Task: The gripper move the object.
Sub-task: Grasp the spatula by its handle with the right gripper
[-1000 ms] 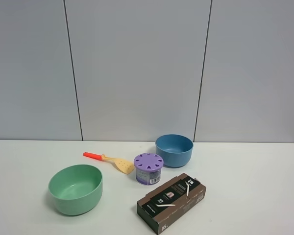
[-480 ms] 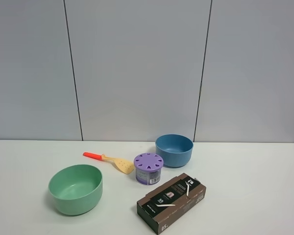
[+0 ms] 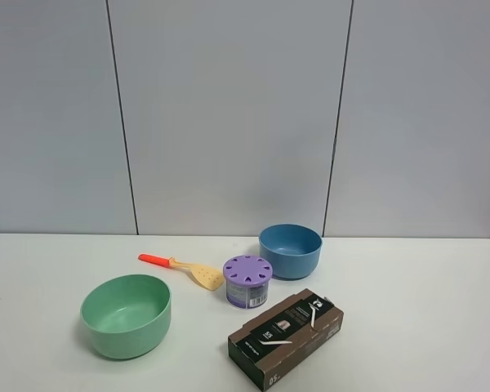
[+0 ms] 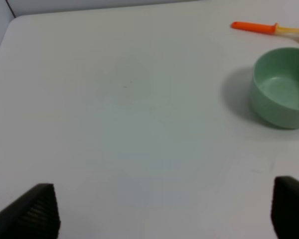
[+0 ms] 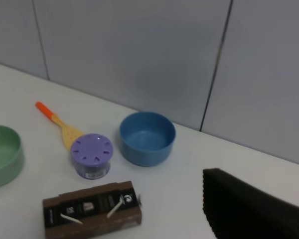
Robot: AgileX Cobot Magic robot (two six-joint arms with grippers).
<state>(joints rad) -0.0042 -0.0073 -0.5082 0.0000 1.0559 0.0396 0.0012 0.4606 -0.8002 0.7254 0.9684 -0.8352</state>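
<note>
A white table (image 3: 416, 310) stands against a grey panelled wall (image 3: 229, 114). The spatula (image 3: 180, 266) lies flat on the table, towards the back and left of centre. Its red-orange handle points left and slightly towards the wall. Its pale yellow perforated blade points right and ends just beside a small round tub (image 3: 247, 282) with a purple lid; I cannot tell whether the two touch.

A green bowl (image 3: 126, 339) sits upright nearer the front, to the left of the tub and apart from the spatula. A blue bowl (image 3: 290, 263) sits upright behind and to the right of the tub, close to it. A dark brown box (image 3: 285, 337) lies flat at an angle in front of the tub.

The left gripper (image 4: 162, 211) hangs above bare table, well apart from the spatula, with the green bowl between them. Its two black fingertips sit wide apart, so the jaws are released and grasp nothing.

Only one black ribbed finger of the right gripper (image 5: 251, 211) shows, but those jaws are released and grasp nothing. It is near the table's right side, well apart from the spatula.
</note>
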